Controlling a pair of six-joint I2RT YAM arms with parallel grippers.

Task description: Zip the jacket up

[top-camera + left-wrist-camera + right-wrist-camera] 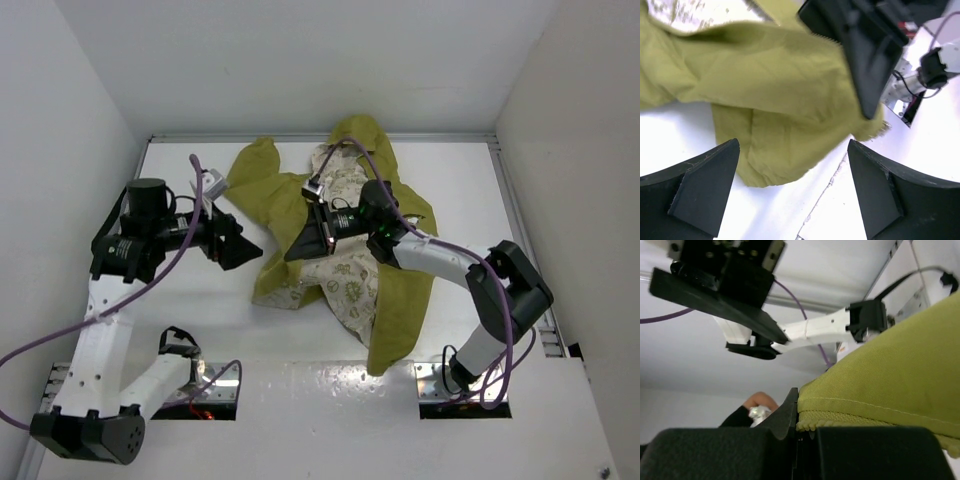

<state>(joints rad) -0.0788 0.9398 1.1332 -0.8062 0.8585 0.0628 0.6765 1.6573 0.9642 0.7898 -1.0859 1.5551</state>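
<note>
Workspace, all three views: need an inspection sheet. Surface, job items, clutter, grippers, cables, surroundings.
Surface: white table, glare on the near part.
Job's things: jacket lies mid-table, open and rumpled, with its cream printed lining showing; not zipped.
Clutter: nothing seen.
Grippers: left gripper is open, at the jacket's left edge, and holds nothing. Right gripper is shut on a hemmed edge of the jacket.
Cables: purple cables run along both arms; the right arm's cable arcs over the jacket.
Surroundings: plain white walls on three sides.
</note>
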